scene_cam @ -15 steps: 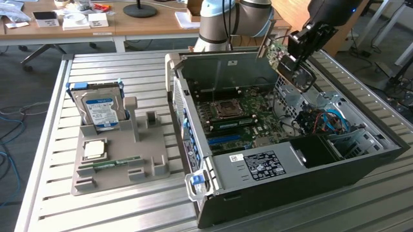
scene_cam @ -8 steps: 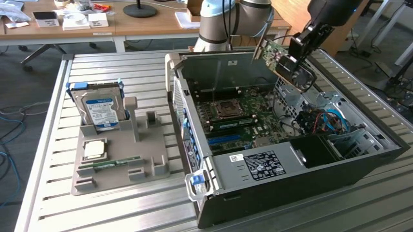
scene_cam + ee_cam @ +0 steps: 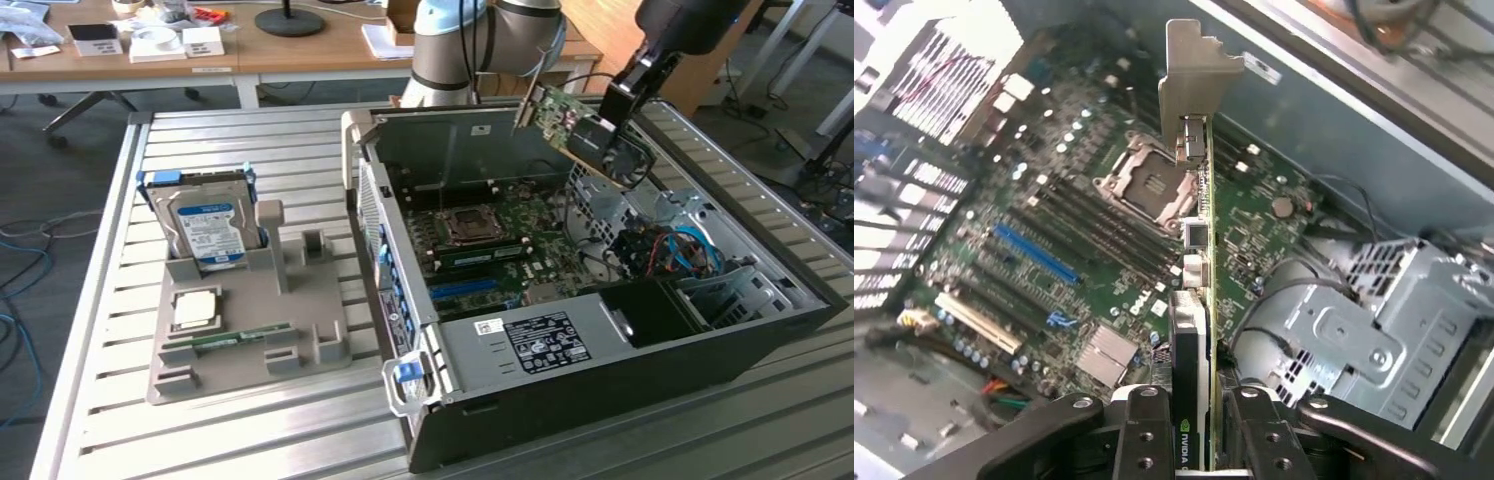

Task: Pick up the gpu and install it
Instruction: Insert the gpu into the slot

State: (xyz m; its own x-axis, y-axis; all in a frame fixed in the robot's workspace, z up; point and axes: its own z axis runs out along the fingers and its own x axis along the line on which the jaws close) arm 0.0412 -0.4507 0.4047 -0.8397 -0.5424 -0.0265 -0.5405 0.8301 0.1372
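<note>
Gripping the gpu (image 3: 1190, 330) edge-on, your gripper (image 3: 1194, 425) is clamped on it. Square its edge with the motherboard (image 3: 1254, 225) slot.

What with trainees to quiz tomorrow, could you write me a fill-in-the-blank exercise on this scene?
The gripper is shut on the gpu, which is ____ yet seated on the motherboard.
On the grey holder, the hard drive stands ____.
Its label is white and ____.
Missing words: not; upright; blue.
</note>
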